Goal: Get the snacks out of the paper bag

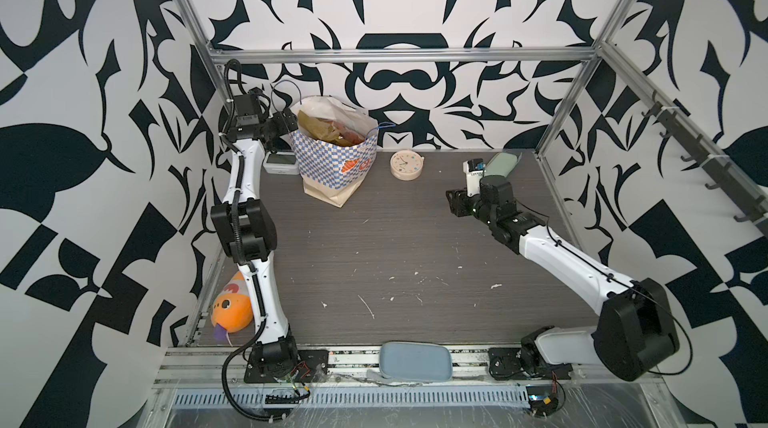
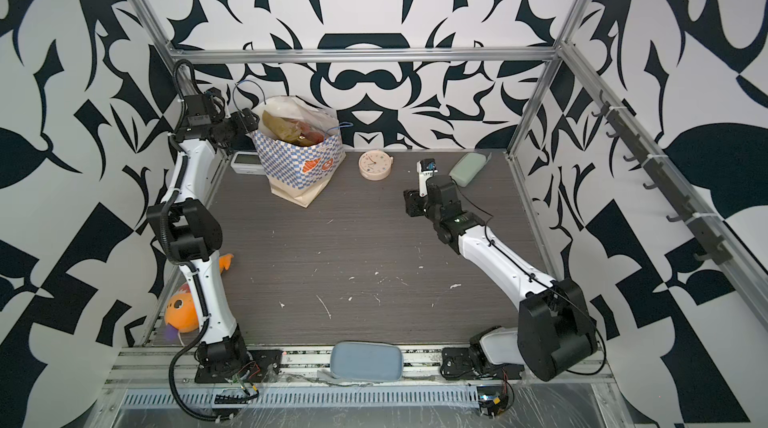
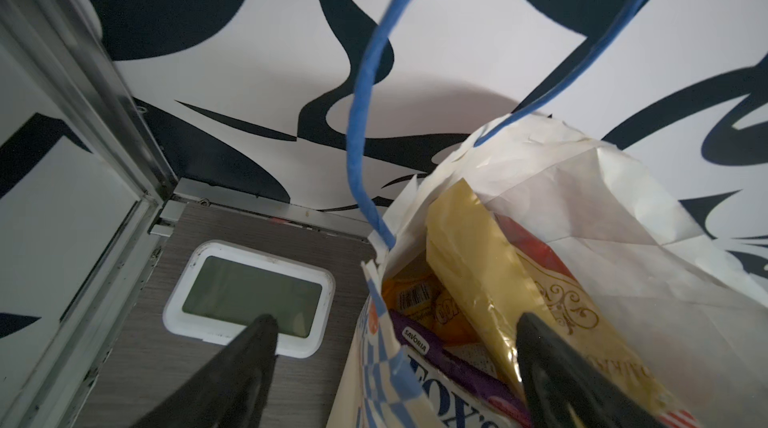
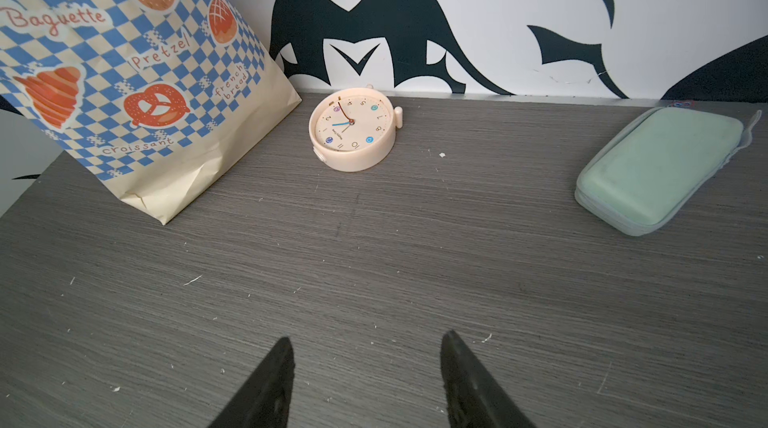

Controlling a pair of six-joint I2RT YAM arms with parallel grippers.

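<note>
At the front edge of the counter (image 1: 395,259) a grey-blue pad (image 1: 415,360) is seen, and an orange plush fish (image 1: 232,309) lies at the near left. Further in, the right pincer (image 4: 366,338) is held moderately wide above the bare counter, with nothing between its jaws. At the far left the paper bag (image 1: 336,159) stands, with the snacks (image 3: 478,263) inside it. The left pincer (image 3: 397,317) is spread wide across the bag's rim, one finger inside the bag and one outside, and nothing is gripped.
</note>
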